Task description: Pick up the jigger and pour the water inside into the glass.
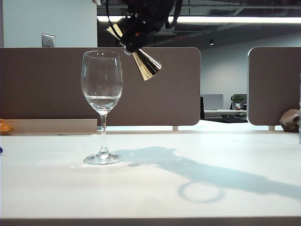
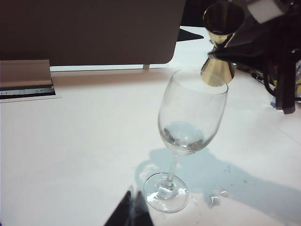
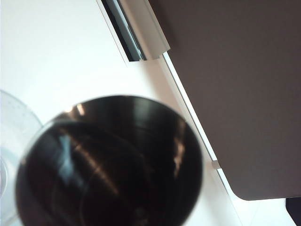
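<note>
nearest to my own lens was the jigger (image 3: 110, 162), its dark open cup filling most of my right wrist view, so i could not see my own fingers there. from the other views my right gripper (image 1: 136, 33) was closed across the jigger's narrow waist, holding it tilted high above the table (image 1: 188, 188), one cone pointing down and away from the glass (image 1: 102, 89) and the other up toward it. the jigger sat just beside and above the glass rim, not over the middle of the bowl. water (image 2: 182, 134) already lay in the bottom of the bowl, and drops lay on the table near the foot, but the pour from this jigger was still to come. to do this step well i reckoned i should keep the lip over the bowl, roll slowly, and keep clear of the thin rim. a knock would tip that tall stem. my left gripper (image 2: 131, 212) waited raised above the table, well short of the glass foot; only its dark tips showed, close together. farthest off stood the brown partition (image 1: 56, 84).
</note>
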Robot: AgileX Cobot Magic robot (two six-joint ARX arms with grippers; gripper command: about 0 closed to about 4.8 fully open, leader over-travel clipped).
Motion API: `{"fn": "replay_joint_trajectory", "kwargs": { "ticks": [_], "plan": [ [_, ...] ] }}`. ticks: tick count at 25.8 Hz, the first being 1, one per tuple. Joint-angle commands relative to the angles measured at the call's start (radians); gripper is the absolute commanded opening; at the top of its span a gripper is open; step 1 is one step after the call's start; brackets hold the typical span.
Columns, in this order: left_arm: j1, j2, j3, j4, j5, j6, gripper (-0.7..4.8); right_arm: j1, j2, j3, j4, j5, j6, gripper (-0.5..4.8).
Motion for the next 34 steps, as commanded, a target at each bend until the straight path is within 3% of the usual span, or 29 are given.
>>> {"fn": "replay_joint_trajectory", "kwargs": {
  "ticks": [1, 34],
  "plan": [
    [0.002, 0.000, 0.009, 0.013, -0.002, 0.005, -0.06, 0.000, -0.006, 0.005, 0.011, 0.019, -0.017, -0.01],
    [0.002, 0.000, 0.009, -0.024, -0.002, 0.027, -0.06, 0.001, -0.006, 0.005, 0.029, 0.104, -0.301, -0.01]
  ]
}}
